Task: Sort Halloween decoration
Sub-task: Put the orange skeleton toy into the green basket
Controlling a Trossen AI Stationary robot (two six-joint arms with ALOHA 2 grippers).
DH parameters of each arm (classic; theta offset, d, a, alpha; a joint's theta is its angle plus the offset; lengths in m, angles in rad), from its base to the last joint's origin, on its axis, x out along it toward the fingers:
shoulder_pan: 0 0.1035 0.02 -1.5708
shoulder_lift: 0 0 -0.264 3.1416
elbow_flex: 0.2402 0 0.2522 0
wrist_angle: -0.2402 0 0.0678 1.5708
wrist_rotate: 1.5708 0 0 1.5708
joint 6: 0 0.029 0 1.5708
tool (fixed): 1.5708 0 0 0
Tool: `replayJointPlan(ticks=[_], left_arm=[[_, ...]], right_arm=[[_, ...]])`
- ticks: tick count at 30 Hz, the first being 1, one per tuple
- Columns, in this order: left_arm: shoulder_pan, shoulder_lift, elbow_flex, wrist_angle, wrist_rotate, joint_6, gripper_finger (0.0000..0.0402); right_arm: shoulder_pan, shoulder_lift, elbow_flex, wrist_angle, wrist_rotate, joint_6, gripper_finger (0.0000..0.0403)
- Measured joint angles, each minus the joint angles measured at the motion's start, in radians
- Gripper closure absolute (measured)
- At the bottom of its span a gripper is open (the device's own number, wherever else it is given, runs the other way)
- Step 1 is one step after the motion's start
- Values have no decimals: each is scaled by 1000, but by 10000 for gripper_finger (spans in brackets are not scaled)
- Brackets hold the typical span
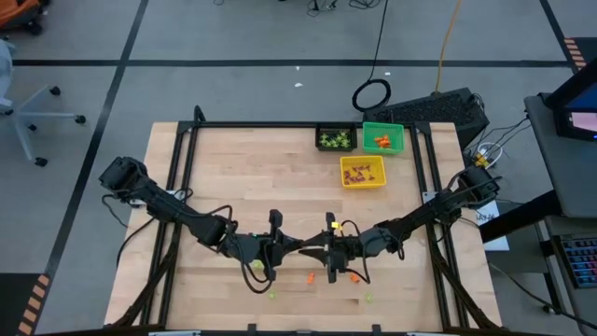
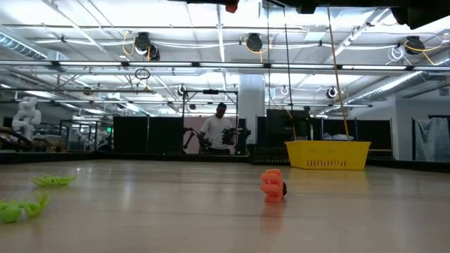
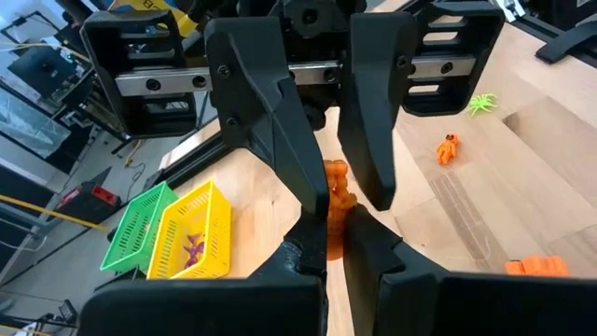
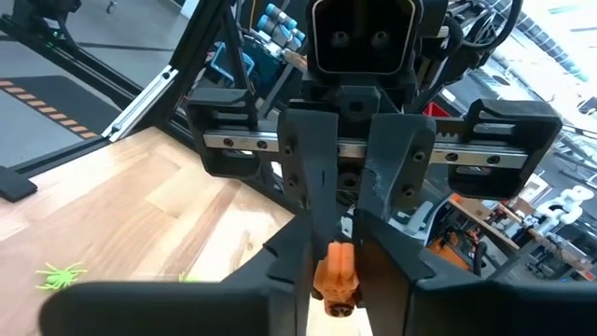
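My two grippers meet tip to tip over the table's near middle, and a small orange trinket (image 3: 334, 191) hangs between them, clear of the wood. My left gripper (image 1: 300, 248) is shut on it. My right gripper (image 1: 328, 248) comes from the opposite side, with its fingers on either side of the same trinket (image 4: 336, 273). Loose trinkets lie flat on the table below: two orange ones (image 1: 310, 277) (image 1: 354, 277) and light-green spiders (image 1: 256, 266) (image 1: 272, 296) (image 1: 368, 299). My left gripper pinches the orange trinket's lower end (image 3: 334, 241) between its two fingertips, coming nearly level from the table's left. The trinket is lifted clear and sticks out beyond the tips. My right gripper has the trinket's other end (image 4: 336, 266) between its two fingers (image 3: 312, 187), coming level from the table's right. The trinket fills the gap between them in the right wrist view.
Three square bins stand near the table's far edge, just right of the middle: a black one (image 1: 336, 139) with green pieces, a green one (image 1: 383, 139) with orange pieces, and a yellow one (image 1: 363, 172) with purple pieces. A dark frame rail (image 1: 280, 124) borders the table. A person (image 2: 218, 130) stands far behind.
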Motion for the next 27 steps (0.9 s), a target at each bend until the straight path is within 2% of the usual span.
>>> replayJointPlan(ticks=[11,20,23,27], left_arm=[[0,0,0,-5,1,0,392],[0,0,0,-5,16,-2,390],[-1,0,0,-7,31,-24,363],[-2,0,0,-1,45,-92,284]], right_arm=[[0,0,0,0,-1,-1,390],[0,0,0,-3,-3,0,401],[0,0,0,-5,-4,7,401],[0,0,0,-12,-1,26,402]])
